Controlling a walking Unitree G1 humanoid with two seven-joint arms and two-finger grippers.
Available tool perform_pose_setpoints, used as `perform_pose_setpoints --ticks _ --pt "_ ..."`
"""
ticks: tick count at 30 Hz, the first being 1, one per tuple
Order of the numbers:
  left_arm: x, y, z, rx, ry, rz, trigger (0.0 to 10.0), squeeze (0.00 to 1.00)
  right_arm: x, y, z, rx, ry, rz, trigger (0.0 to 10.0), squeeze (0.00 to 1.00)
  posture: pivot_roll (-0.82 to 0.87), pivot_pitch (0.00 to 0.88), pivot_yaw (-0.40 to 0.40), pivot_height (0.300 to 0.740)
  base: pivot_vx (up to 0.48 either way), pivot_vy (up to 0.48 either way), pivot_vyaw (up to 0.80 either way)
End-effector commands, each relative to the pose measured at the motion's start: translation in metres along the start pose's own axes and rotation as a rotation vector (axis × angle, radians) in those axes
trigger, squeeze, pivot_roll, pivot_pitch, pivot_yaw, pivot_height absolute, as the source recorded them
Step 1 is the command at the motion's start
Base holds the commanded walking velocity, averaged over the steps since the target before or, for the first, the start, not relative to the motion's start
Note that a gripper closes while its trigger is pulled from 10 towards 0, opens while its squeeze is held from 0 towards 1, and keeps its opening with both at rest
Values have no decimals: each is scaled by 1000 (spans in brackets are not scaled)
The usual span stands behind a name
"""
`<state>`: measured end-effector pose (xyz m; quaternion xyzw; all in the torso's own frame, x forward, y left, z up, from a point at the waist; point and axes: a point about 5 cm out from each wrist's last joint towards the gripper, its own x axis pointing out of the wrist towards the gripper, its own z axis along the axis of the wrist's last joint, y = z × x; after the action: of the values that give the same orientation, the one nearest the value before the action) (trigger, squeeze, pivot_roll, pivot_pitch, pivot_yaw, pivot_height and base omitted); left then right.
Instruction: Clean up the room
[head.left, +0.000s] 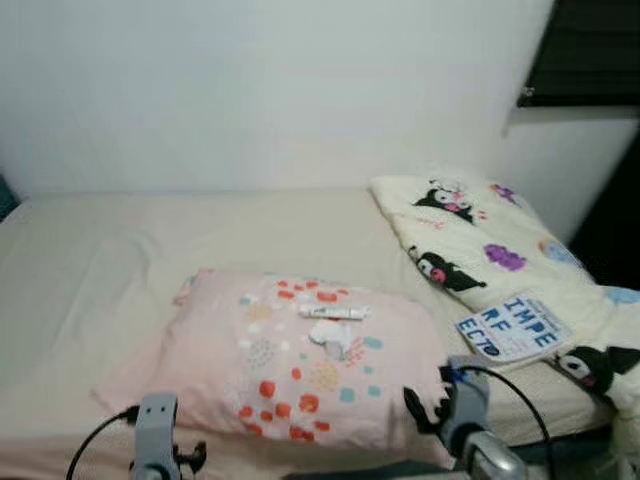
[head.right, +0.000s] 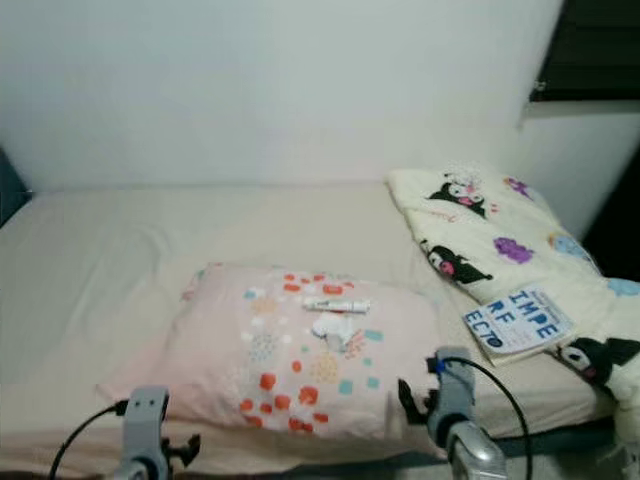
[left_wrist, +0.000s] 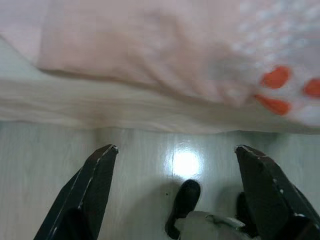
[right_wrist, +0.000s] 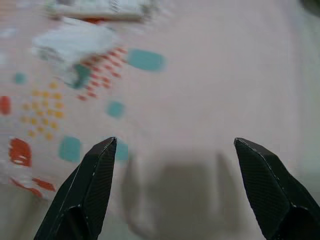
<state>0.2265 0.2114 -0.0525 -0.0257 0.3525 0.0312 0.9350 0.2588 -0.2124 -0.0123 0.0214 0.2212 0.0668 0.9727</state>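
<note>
While both arms are raised at the near edge of the bed (head.left: 90, 260), the right gripper (right_wrist: 175, 150) hangs over the near right part of the pink pillow (head.left: 290, 360) with its two black fingers spread wide and nothing between them. On the pillow, further from the gripper, lie a small white tube (head.left: 334, 312) and just beside it a crumpled white tissue (head.left: 332, 338). The left gripper (left_wrist: 175, 155) is also wide open and holds nothing; it is below the near left corner of the pillow, over the pale floor (left_wrist: 45, 170). To the right, a cream blanket with cartoon figures (head.left: 470, 240) lies on the bed, and a white book with blue letters (head.left: 512, 328) rests on it
</note>
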Motion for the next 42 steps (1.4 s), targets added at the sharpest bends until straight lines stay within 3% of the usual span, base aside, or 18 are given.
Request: perform_pose_setpoints --ticks 1,16,21,28,37,38,42 --pt "1 -1 1 7 10 -2 10000 0 1 0 4 -26 -16 10 10000 0 -64 0 -20 730 0 -450 775" --pt "1 1 3 -1 -1 20 10000 0 5 -7 36 -87 -144 21 10000 0 -57 0 -22 730 0 -55 775" --pt "-2 8 -3 -26 10 56 10000 0 7 -3 50 -164 -179 79 10000 0 -51 0 -27 730 0 0 763" --pt "-2 3 -8 -20 19 55 10000 0 11 1 60 -213 -196 99 10000 0 -47 0 -37 730 0 0 758" --pt "-3 -2 -12 6 40 15 10000 0 12 -12 67 -314 -171 -6 10000 0 -61 0 -43 730 0 0 747" --pt "-3 -3 -13 4 44 6 10000 0 12 -16 68 -354 -155 -29 10000 0 -67 0 -43 730 0 0 644" --pt "-3 -5 -15 -3 53 -8 10000 0 12 -30 71 -372 -114 -117 10000 0 -69 0 -41 730 0 -464 0"
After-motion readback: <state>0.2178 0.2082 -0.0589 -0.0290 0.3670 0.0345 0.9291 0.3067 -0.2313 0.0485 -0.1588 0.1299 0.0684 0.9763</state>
